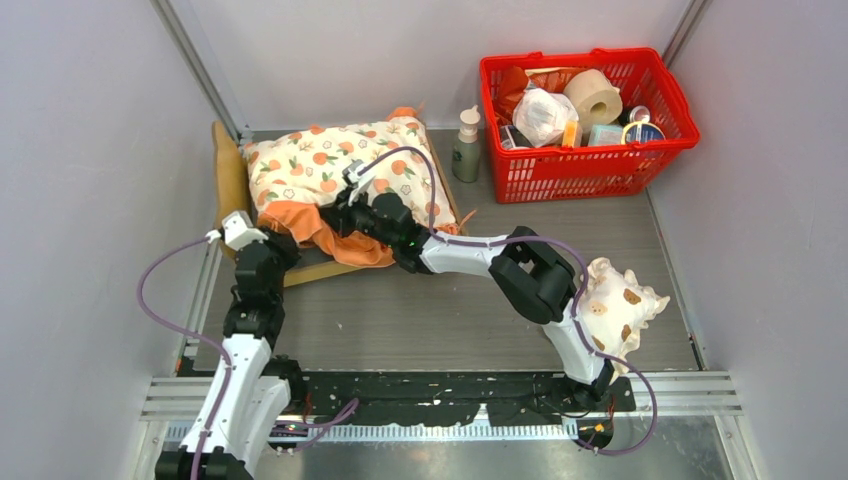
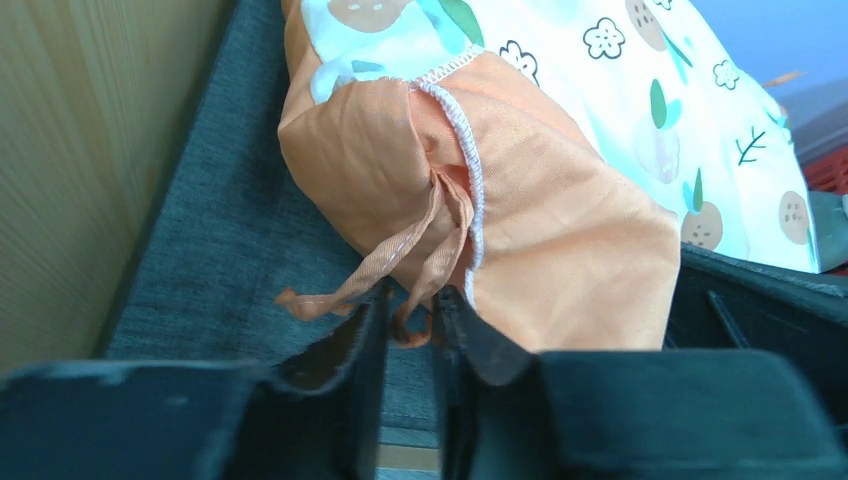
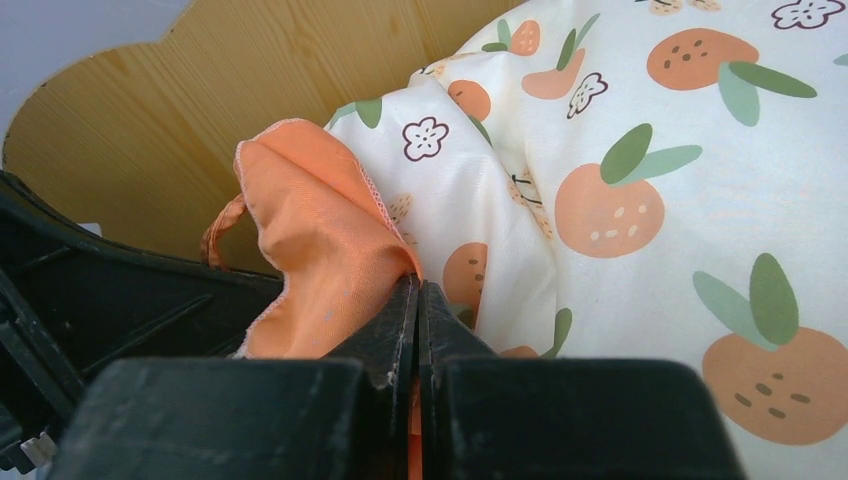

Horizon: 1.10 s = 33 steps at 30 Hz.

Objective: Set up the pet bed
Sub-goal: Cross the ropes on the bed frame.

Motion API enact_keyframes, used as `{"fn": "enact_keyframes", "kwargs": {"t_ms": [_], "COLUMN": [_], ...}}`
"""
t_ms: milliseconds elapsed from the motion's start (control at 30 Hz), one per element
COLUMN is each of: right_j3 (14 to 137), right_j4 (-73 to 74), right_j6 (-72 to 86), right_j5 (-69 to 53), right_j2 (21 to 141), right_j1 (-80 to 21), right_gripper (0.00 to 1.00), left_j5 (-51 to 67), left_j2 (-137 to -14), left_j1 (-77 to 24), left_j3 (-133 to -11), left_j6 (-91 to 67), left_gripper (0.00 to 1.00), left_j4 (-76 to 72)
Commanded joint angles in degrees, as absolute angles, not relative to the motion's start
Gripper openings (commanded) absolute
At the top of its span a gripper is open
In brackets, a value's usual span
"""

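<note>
the light-wood pet bed with dark-grey base [image 2: 220,230] lies just under the left fingers [image 2: 362,335] — a little apart, an orange tie [image 2: 352,283] between them. the right fingers [image 3: 398,320] are pressed together — pinching the cream orange-print cushion [image 3: 650,200] by its frill.

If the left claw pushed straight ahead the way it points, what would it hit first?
The left claw would first meet the thin orange tie dangling at its tips, then the cushion's orange ruffle just behind; the depth between them is unclear.

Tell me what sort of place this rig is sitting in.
Probably a robot test cell, not a home: plain walls box in a table, a metal mounting rail runs along its near edge, and household props fill a red basket.
</note>
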<state>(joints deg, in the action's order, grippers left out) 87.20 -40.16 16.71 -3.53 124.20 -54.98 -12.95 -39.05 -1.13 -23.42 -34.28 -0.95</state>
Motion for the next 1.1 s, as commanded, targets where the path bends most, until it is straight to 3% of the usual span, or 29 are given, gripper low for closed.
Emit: {"fn": "enact_keyframes", "kwargs": {"t_ms": [0,233,567,1067], "right_j3": [87.38,86.85,86.3,85.91], "right_j4": [-43.57,-43.65,-43.81,-44.17], "right_j6": [16.86,16.88,17.36,17.18], "right_j5": [-1.41,-1.37,-1.55,-1.97], "right_j2": [119.75,119.51,119.27,119.11], "right_j1": [-53.9,-53.78,-53.79,-53.79], "right_gripper": [0.05,0.05,0.05,0.05], "left_j5": [-14.5,-16.14,-13.98,-14.88], "left_j2": [-37.46,-34.3,-38.64,-40.08], "left_j1": [-1.41,-1.41,-1.41,-1.41], "left_j3": [-25.48,-32.36,-39.0,-40.4], "left_j6": [-34.0,-31.45,-29.23,-22.31], "left_gripper": [0.18,0.0,0.0,0.0], "left_j4": [-0.7,13.83,25.0,26.34]}}
